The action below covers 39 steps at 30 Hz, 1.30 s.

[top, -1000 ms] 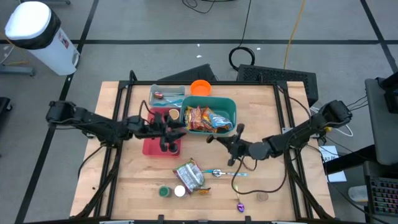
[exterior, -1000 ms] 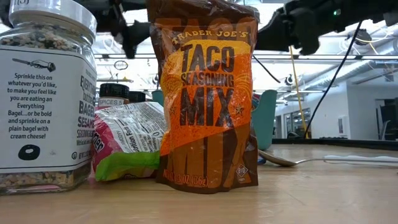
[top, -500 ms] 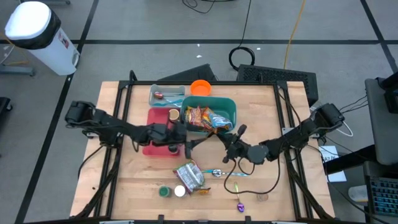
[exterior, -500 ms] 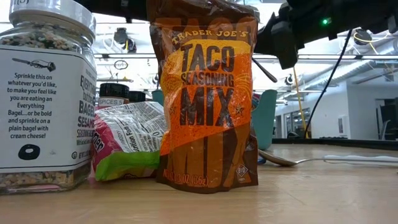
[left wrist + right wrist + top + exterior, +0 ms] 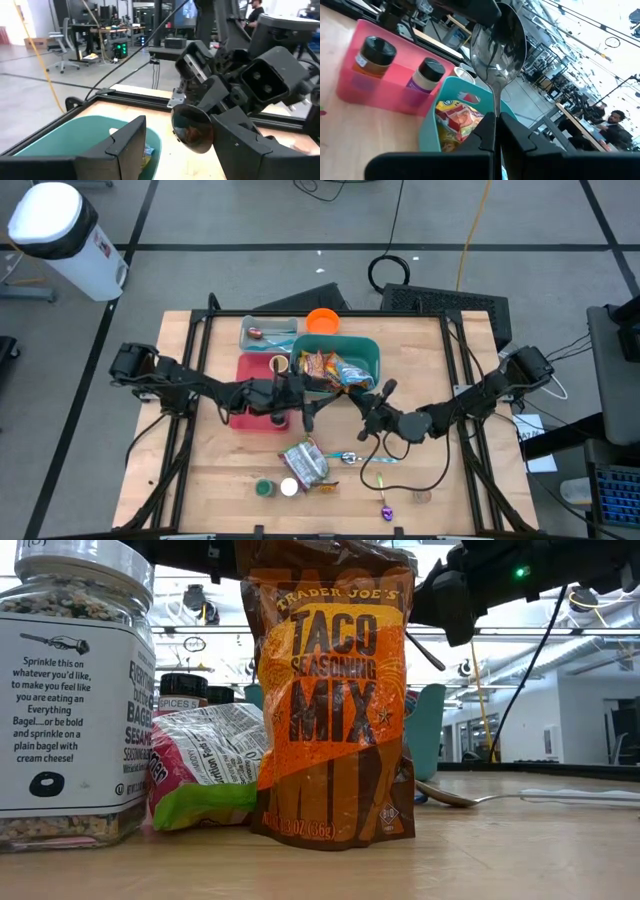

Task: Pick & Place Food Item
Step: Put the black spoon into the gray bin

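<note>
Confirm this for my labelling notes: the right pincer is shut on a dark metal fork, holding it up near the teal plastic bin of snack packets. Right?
Not quite. The right pincer is shut on a dark metal spoon, not a fork; the right wrist view shows its rounded bowl. It is indeed held up near the teal plastic bin of snack packets.

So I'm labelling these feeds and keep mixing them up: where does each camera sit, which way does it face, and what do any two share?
High view: overhead, looking straight down on the table; both arms show.
Low view: at tabletop height, looking level past the taco seasoning packet; arm parts overhead.
Left wrist view: on the left arm, over the teal bin toward the right gripper; own fingers at the bottom.
Right wrist view: on the right arm, facing the pink bin; its fingers are shut on the spoon.
Shared: both wrist views show teal bin and spoon.
</note>
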{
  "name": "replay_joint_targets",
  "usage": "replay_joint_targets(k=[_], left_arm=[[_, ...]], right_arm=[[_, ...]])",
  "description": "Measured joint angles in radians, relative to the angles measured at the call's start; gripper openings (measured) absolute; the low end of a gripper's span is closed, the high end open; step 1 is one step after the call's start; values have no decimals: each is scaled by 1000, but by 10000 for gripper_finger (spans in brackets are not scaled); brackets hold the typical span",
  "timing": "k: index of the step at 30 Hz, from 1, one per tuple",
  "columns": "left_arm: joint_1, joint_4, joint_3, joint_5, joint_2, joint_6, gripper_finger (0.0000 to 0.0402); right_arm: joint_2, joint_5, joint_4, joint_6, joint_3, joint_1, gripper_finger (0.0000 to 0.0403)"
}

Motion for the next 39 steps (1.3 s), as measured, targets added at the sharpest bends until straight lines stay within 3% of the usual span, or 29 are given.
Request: replay_joint_targets(k=[5, 12, 14, 20, 26, 31, 39], left_arm=[[19, 9, 0, 8, 20, -31, 175], [42, 17, 0, 44, 28, -59, 35], [46, 18, 0, 44, 28, -51, 13], [30, -46, 0, -3, -13, -9, 8], [27, -223, 0, -20, -219, 62, 6], [40, -358, 0, -132, -387, 125, 6], [205, -376, -126, -150, -599, 87, 4]], right_arm=[[0, 5, -1, 0, 0, -4, 1], [-1, -28, -6, 24, 0, -18, 1], [-1, -42, -7, 36, 0, -18, 2], [-6, -31, -24, 140, 2, -3, 29], [-85, -7, -33, 176, 0, 71, 109], [-185, -6, -62, 199, 0, 155, 170], [-244, -5, -113, 201, 0, 226, 207]])
